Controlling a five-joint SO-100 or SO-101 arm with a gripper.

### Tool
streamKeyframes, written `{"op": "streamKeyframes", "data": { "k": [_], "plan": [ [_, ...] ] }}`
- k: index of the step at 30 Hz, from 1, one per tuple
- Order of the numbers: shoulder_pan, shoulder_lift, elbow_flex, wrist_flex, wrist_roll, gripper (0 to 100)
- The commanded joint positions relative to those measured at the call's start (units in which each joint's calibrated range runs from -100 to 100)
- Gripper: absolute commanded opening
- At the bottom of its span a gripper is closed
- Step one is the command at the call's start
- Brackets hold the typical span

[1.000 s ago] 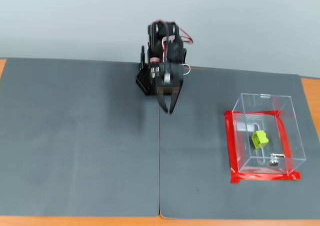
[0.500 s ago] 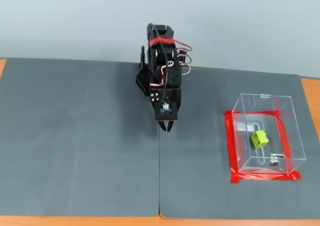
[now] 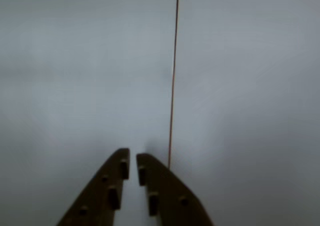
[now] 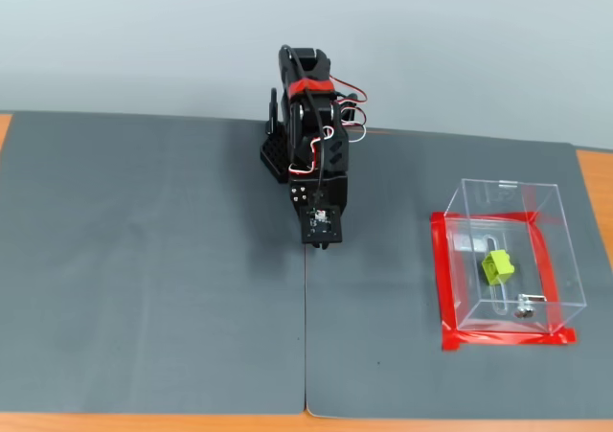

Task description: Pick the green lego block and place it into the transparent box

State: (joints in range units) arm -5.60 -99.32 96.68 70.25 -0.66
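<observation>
Lime-green lego block (image 4: 497,266) sits inside the transparent box (image 4: 547,223), so the placing looks done.
Empty and nearly closed, the gripper (image 3: 132,162) shows only a thin gap between its jaws in the wrist view and hangs just above the grey mat (image 4: 144,260) beside the seam (image 4: 306,346), well apart from the box. What remains, in my judgement, is parking the folded arm (image 4: 311,135): retreat slowly, keep the fingertips off the mat, and avoid swinging toward the red tape (image 4: 439,279).
</observation>
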Motion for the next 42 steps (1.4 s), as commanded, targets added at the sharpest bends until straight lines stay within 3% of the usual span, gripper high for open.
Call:
{"op": "streamKeyframes", "data": {
  "k": [1, 42],
  "plan": [
    [0.0, -0.2, -3.8, 4.7, 0.0, 2],
    [0.6, 0.0, -4.2, 4.7, 0.1, 2]
  ]
}}
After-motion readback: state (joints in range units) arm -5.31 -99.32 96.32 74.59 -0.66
